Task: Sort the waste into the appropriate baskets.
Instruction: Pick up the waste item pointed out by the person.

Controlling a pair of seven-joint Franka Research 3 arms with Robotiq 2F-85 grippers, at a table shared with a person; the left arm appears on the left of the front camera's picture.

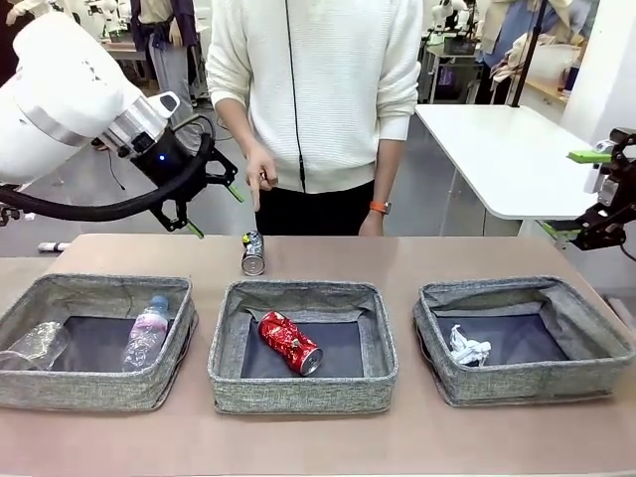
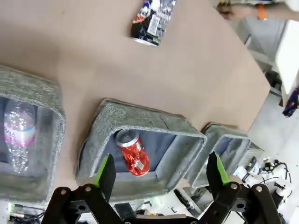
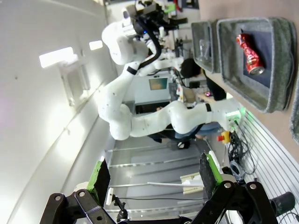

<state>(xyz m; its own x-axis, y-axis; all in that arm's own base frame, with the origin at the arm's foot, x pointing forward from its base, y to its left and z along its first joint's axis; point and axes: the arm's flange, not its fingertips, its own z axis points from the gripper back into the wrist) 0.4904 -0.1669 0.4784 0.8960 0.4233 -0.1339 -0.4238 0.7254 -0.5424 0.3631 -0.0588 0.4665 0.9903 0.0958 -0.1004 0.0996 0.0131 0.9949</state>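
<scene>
Nearest the camera sit three baskets in a row; dark can (image 1: 252, 252) is the one piece left on the table (image 1: 397, 258), on its side just behind the middle basket (image 1: 303, 390), close to the person's hand (image 1: 262, 179). Probably light, thin-walled, smooth and round, so it could slip or dent; best pinched across the body mid-length, fingers either side. Its print is too small to read.

Red can (image 1: 290, 343) lies dented in the middle basket. Blue-capped bottle (image 1: 146, 332) and a second clear bottle (image 1: 35, 344) lie in the left basket (image 1: 89, 390); the clear one is hard to make out against the lining. Paper wad (image 1: 468, 348) sits in the right basket (image 1: 527, 383).

Left gripper (image 2: 161, 170) hangs above the table over the baskets, fingers spread, nothing between them. Right gripper (image 3: 154, 172) is off the table's right side, fingers spread and empty, partly cut off at the front view's edge.
</scene>
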